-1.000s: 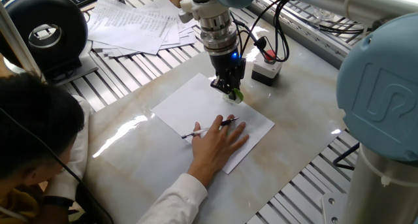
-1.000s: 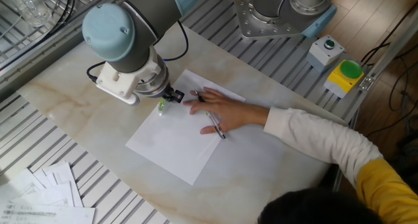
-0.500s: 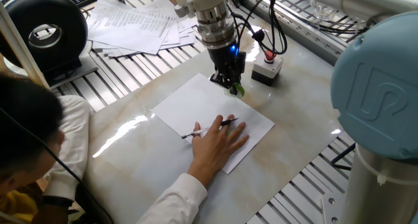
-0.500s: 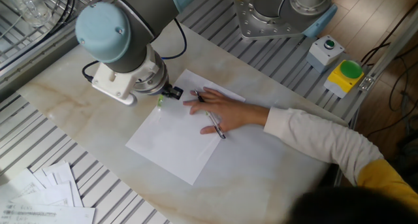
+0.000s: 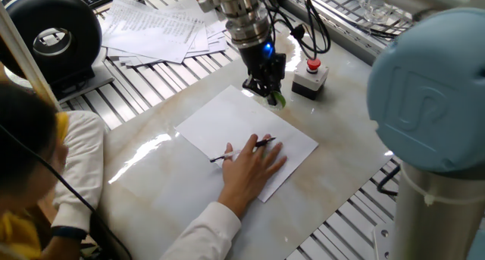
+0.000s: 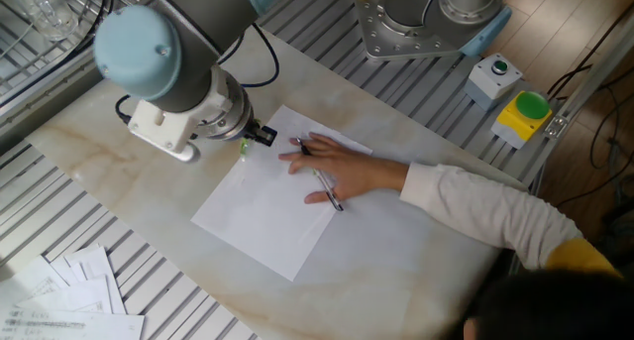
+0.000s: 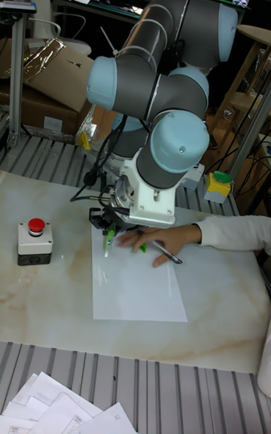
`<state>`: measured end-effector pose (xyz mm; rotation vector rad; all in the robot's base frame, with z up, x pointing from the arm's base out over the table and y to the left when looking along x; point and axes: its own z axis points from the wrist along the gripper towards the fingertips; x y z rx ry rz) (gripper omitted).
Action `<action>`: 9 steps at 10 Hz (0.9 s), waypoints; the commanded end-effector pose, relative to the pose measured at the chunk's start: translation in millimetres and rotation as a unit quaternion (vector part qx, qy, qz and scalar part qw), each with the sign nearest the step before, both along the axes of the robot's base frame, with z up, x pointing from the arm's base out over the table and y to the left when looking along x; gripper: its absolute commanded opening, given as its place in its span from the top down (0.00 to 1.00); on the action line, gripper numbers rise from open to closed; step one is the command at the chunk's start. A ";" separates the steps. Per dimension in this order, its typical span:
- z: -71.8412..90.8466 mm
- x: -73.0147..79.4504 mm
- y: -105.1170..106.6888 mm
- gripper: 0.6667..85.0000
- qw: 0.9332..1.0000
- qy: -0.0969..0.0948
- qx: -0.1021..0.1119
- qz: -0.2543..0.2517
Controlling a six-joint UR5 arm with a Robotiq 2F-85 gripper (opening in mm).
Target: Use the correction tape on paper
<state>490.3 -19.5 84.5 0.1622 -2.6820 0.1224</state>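
Nearest, a person's hand (image 5: 254, 167) with a pen (image 5: 244, 148) between its fingers rests on the paper (image 5: 227, 120), which lies mid-tabletop (image 5: 151, 192). Beyond it, gripper (image 5: 267, 91) jaws clamp the green correction tape (image 5: 278, 100) at the sheet's far edge. Farther back, red-button box (image 5: 310, 75), printed sheets (image 5: 159, 29).

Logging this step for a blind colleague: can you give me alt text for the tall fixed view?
The gripper of a large grey-and-blue robot arm holds a green-tipped correction tape at the far left edge of the paper on a marble table. A person's hand presses the sheet flat, a pen between its fingers. A red button box sits left.
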 end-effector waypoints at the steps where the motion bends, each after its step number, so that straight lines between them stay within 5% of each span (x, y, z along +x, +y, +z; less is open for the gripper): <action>1: 16.7 1.7 16.3 1.00 0.999 0.036 0.010 -0.022; 2: 17.0 7.3 12.0 1.00 0.999 0.038 0.005 -0.013; 5: 4.5 44.2 -8.3 1.00 0.999 0.004 -0.024 0.028; 9: -8.6 48.2 16.8 1.00 1.000 0.020 0.013 0.001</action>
